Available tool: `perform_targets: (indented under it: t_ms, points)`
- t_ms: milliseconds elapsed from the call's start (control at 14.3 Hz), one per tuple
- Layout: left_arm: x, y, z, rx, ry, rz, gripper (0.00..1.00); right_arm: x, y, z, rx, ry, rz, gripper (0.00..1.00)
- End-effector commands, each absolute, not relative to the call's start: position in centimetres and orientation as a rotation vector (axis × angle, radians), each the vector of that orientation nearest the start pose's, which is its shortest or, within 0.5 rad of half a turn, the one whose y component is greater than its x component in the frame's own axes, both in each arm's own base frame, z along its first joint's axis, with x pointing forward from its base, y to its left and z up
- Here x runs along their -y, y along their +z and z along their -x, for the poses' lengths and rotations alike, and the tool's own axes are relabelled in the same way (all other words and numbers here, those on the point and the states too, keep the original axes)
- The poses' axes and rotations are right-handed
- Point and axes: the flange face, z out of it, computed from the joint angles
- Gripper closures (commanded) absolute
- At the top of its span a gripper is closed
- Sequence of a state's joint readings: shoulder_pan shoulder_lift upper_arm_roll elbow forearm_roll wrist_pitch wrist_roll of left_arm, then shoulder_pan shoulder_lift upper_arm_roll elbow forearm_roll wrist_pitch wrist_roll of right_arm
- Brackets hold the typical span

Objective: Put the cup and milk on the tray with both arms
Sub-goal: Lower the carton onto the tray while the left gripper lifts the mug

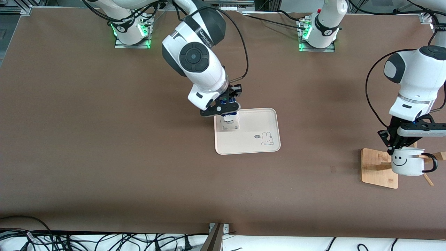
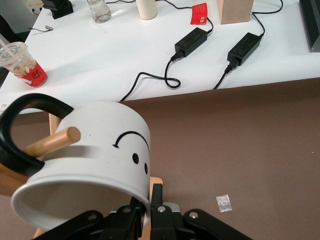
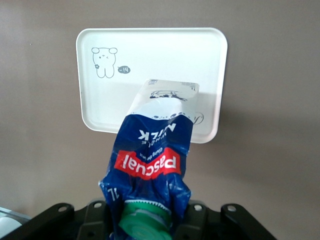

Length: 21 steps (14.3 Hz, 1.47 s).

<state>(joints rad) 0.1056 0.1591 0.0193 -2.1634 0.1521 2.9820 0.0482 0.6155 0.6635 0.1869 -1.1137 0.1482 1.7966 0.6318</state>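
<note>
- Right wrist view is showing the right gripper clenching the milk at its crumpled gable top, the black fingers pressing in just beside the round green cap; the carton is hanging down from them, dark blue print with a red band above and white toward its base.
- Under that carton the tray is lying flat, cream-white with rounded corners and a raised rim, a small bunny drawing in one corner; in the front view the milk is standing at the tray end toward the right arm, though whether its base is touching the tray cannot be told.
- Left gripper is gripping the cup by its rim, one finger inside and one outside the white wall; the smooth glossy mug is hanging roughly upright, black smiley face showing, black loop handle hooking around a round wooden peg.
- In the front view the left gripper and cup are sitting over a pale bamboo rack base at the left arm's end of the table, well apart from the tray.
- Matte brown table surface is spreading under everything; a white bench with black power adapters, cables and a plastic drink cup is bordering it.
</note>
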Motion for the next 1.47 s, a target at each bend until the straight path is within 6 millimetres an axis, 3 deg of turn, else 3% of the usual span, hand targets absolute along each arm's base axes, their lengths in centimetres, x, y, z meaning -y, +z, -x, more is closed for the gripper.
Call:
perform_targets:
  t_ms: [0, 210, 560, 770, 980, 1400]
  points:
    - [-4.8, 41.4, -60.1, -0.168, -0.994, 2.828, 1.00, -52.6, 42.2, -53.1, 0.036, 0.269, 2.920, 0.65]
    - [-2.0, 42.7, -60.0, -0.220, -1.024, 2.835, 1.00, -53.4, 39.1, -52.8, -0.051, 0.341, 2.926, 0.65]
    - [1.7, 44.3, -59.6, -0.298, -1.019, 2.850, 1.00, -54.3, 37.8, -53.3, -0.149, 0.371, 2.834, 0.65]
    - [4.2, 46.0, -60.0, -0.349, -0.857, 2.893, 1.00, -54.3, 36.0, -53.3, -0.165, 0.399, 2.847, 0.65]
    - [6.7, 48.3, -60.8, -0.386, -0.663, 2.932, 1.00, -52.9, 33.6, -54.2, -0.201, 0.433, 2.863, 0.65]
    - [9.6, 49.6, -61.1, -0.431, -0.360, 2.970, 1.00, -50.3, 33.7, -57.4, -0.254, 0.390, 2.786, 0.65]
